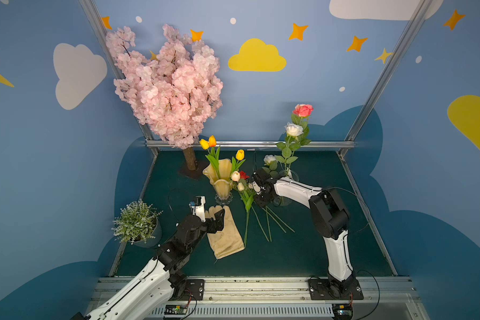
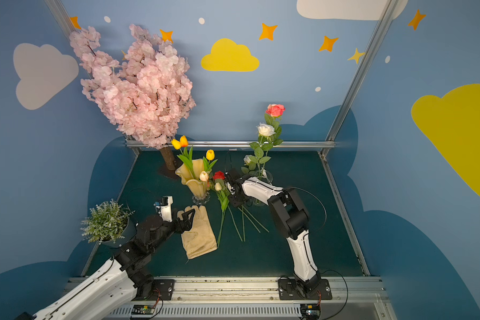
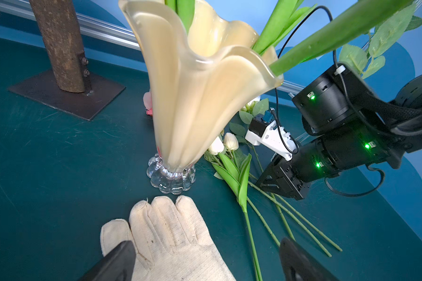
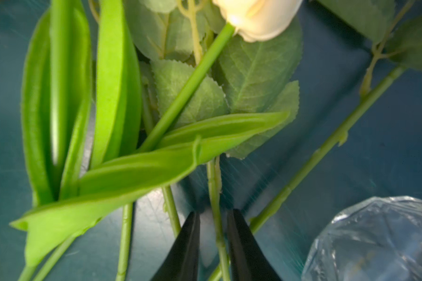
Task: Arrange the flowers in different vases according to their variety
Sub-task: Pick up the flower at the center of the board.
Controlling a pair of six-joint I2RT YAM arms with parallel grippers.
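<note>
Flowers [image 1: 246, 194] look roughly half sorted: some tulips [image 1: 211, 141] stand in the amber vase [image 1: 221, 177], roses [image 1: 294, 129] in the clear vase [image 4: 375, 238], and the rest lie mixed on the tabletop [image 1: 316, 249]. Right end effector [image 4: 213, 213] sits narrow around a stem [image 4: 216, 189], can't tell if it's gripping. Left end effector [image 3: 205, 242] hangs wide open.

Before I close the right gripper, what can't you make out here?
- Clear glass vase: in both top views, mostly behind the right arm.
- Stem inside the right gripper: right wrist view, leaves hide which bloom it carries.
- Pink thing: left wrist view, mostly behind the amber vase.
</note>
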